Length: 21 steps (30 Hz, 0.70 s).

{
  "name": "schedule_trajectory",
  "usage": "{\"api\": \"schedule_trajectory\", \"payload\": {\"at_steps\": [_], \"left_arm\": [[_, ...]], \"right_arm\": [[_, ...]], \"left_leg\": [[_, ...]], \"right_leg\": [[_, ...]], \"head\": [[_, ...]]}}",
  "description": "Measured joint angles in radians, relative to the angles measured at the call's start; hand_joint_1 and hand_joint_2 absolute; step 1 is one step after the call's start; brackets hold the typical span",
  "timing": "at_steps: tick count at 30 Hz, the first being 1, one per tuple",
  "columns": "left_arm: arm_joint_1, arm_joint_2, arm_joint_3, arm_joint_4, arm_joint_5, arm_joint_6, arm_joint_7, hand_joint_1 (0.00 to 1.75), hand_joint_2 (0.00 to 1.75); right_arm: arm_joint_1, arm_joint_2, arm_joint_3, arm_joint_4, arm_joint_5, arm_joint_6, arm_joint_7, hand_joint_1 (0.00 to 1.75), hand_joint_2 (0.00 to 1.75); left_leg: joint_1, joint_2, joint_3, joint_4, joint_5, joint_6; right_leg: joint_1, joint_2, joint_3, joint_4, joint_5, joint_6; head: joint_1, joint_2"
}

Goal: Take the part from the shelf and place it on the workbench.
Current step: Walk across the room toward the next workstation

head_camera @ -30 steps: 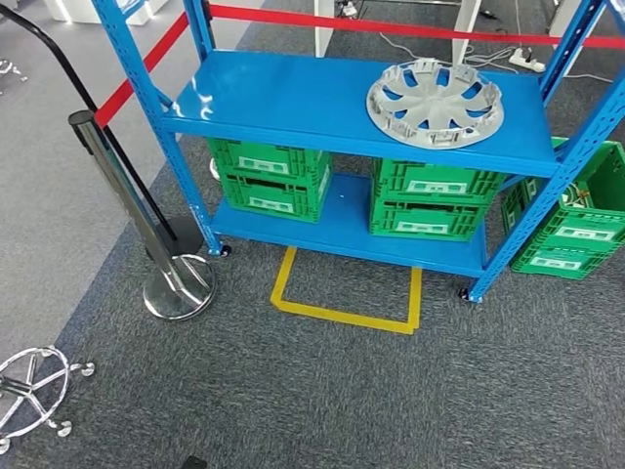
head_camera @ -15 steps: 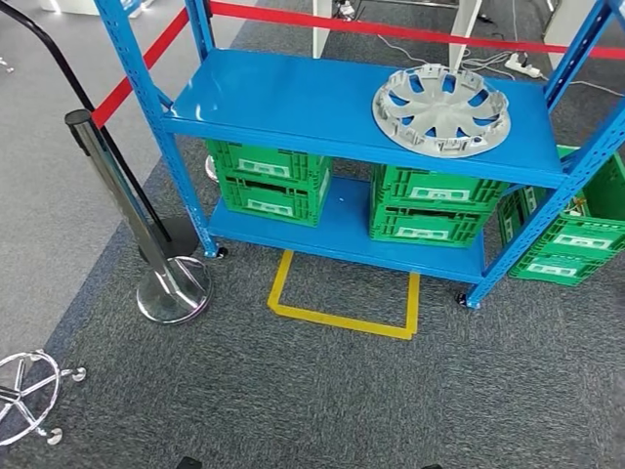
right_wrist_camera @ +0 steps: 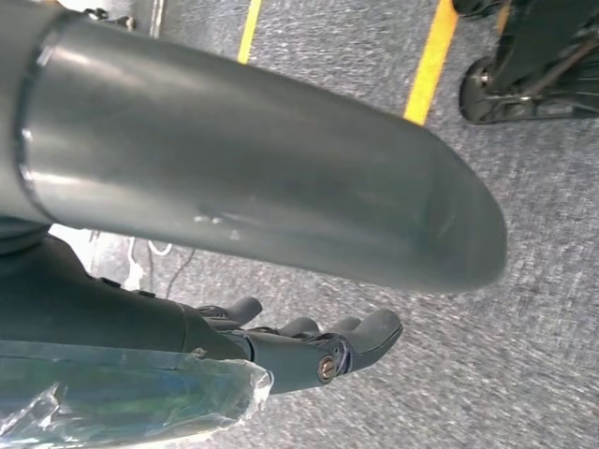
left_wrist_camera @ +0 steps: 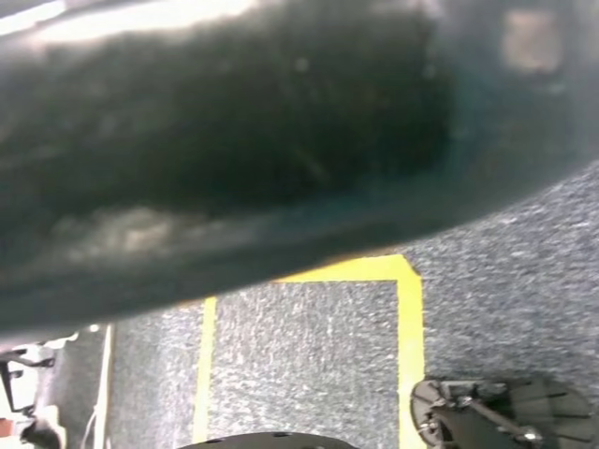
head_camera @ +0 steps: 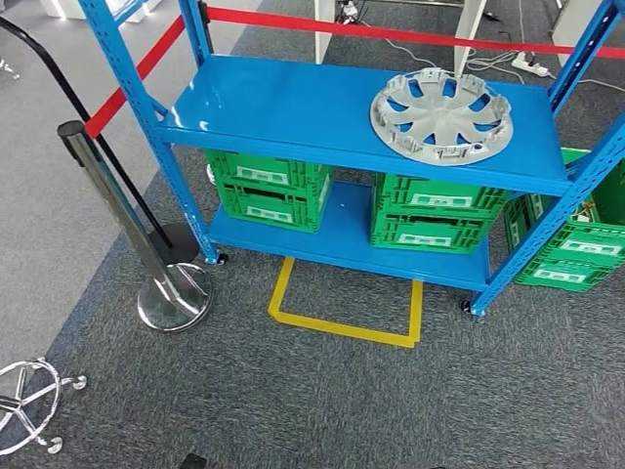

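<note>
The silver wheel cover (head_camera: pixel 440 115) lies flat on the blue shelf (head_camera: pixel 280 103) at 1 o'clock. Right hand (right_wrist_camera: pixel 311 346) hangs released, grasping nothing; left hand's state I cannot tell.

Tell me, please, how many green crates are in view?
6: two left crates and two middle crates on the lower shelf; two more crates on the floor, right of the rack. Others may be hidden.

Workshop floor: blue steel shelving (head_camera: pixel 354 107), green crates (head_camera: pixel 269 186), barrier tape (head_camera: pixel 413 34).
</note>
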Motion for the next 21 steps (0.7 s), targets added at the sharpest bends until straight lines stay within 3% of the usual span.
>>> {"api": "schedule_trajectory", "payload": {"at_steps": [1,3,4,5,6,8,10,13,15,18,19,20,21], "left_arm": [[0.0,0.0,0.0,0.0,0.0,0.0,0.0,0.0,0.0],[0.0,0.0,0.0,0.0,0.0,0.0,0.0,0.0,0.0],[0.002,0.001,0.0,0.0,0.0,0.0,0.0,0.0,0.0],[0.004,0.001,0.0,0.0,0.0,0.0,0.0,0.0,0.0],[0.005,0.001,0.0,0.0,0.0,0.0,0.0,0.0,0.0],[0.005,0.002,0.0,0.0,0.0,0.0,0.0,0.0,0.0],[0.003,0.003,0.0,0.0,0.0,0.0,0.0,0.0,0.0],[0.003,0.004,0.0,0.0,0.0,0.0,0.001,0.0,0.0],[0.005,0.004,0.001,0.0,-0.001,0.0,0.001,0.0,0.0],[0.002,0.002,0.001,0.0,-0.001,0.0,0.001,0.0,0.0],[0.003,0.002,0.001,0.0,-0.001,0.0,0.001,0.0,0.0],[0.004,0.002,0.001,0.0,-0.001,0.0,0.001,0.0,0.0],[0.005,0.002,0.001,0.0,-0.001,0.0,0.001,0.0,0.0]], "right_arm": [[-0.001,0.0,0.0,0.0,0.0,0.0,0.0,0.0,0.0],[-0.002,0.0,-0.001,0.0,0.0,0.0,0.0,0.0,0.0],[-0.002,0.0,-0.001,0.0,0.0,0.0,0.0,0.0,0.0],[-0.001,0.0,-0.001,0.0,-0.001,0.0,0.0,0.0,0.0],[0.0,0.0,-0.002,0.0,-0.001,0.0,0.0,0.0,0.0],[0.0,0.0,-0.002,0.0,-0.001,0.0,0.0,0.0,0.0],[-0.001,0.0,-0.003,0.0,-0.003,0.001,-0.001,0.0,0.0],[-0.003,0.0,-0.004,0.0,-0.009,0.001,-0.001,0.0,0.0],[-0.004,0.0,-0.006,0.0,-0.013,0.002,-0.003,0.0,0.0],[-0.005,0.0,-0.008,0.0,-0.02,0.001,-0.004,0.0,0.0],[-0.004,0.0,-0.009,0.0,-0.022,0.001,-0.003,0.0,0.0],[-0.003,0.0,-0.011,0.0,-0.026,-0.001,-0.001,0.0,0.0],[-0.002,0.0,-0.015,0.0,-0.031,-0.004,0.003,0.0,0.0]], "left_leg": [[0.002,0.0,-0.024,0.05,-0.025,-0.005],[0.006,0.0,-0.105,0.191,-0.077,-0.012],[0.008,0.0,-0.139,0.242,-0.084,-0.014],[0.009,0.0,-0.158,0.259,-0.07,-0.015],[0.009,0.0,-0.157,0.235,-0.036,-0.013],[0.009,0.0,-0.113,0.112,0.052,-0.006],[0.005,0.001,-0.071,0.008,0.087,0.003],[0.003,0.001,-0.058,-0.023,0.08,0.016],[0.007,0.001,-0.048,-0.033,0.08,0.028],[0.007,0.001,-0.038,-0.037,0.073,0.041],[0.005,0.001,-0.035,-0.036,0.069,0.043],[0.004,0.001,-0.03,-0.036,0.065,0.044],[0.003,0.0,-0.022,-0.036,0.059,0.044]], "right_leg": [[-0.001,-0.001,0.005,-0.002,-0.002,-0.005],[-0.001,-0.002,0.01,-0.002,-0.009,-0.011],[-0.001,-0.001,0.014,-0.002,-0.012,-0.012],[-0.001,-0.001,0.019,-0.002,-0.016,-0.011],[-0.001,0.0,0.025,-0.002,-0.02,-0.01],[-0.001,0.002,0.037,-0.002,-0.03,-0.004],[0.002,0.003,0.043,-0.002,-0.039,0.006],[0.003,0.001,0.047,-0.009,-0.044,0.024],[0.002,0.0,0.036,0.018,-0.063,0.034],[0.002,0.0,-0.06,0.197,-0.138,0.042],[0.002,-0.001,-0.096,0.252,-0.15,0.043],[0.002,-0.001,-0.117,0.275,-0.143,0.043],[0.002,-0.001,-0.119,0.259,-0.114,0.042]], "head": [[-0.003,0.0],[-0.006,0.0],[-0.006,0.0],[-0.006,0.0],[-0.006,0.0],[-0.006,0.0],[-0.006,0.0],[-0.005,0.0],[-0.002,0.0],[0.007,0.0],[0.008,0.0],[0.008,0.0],[0.009,0.0]]}}
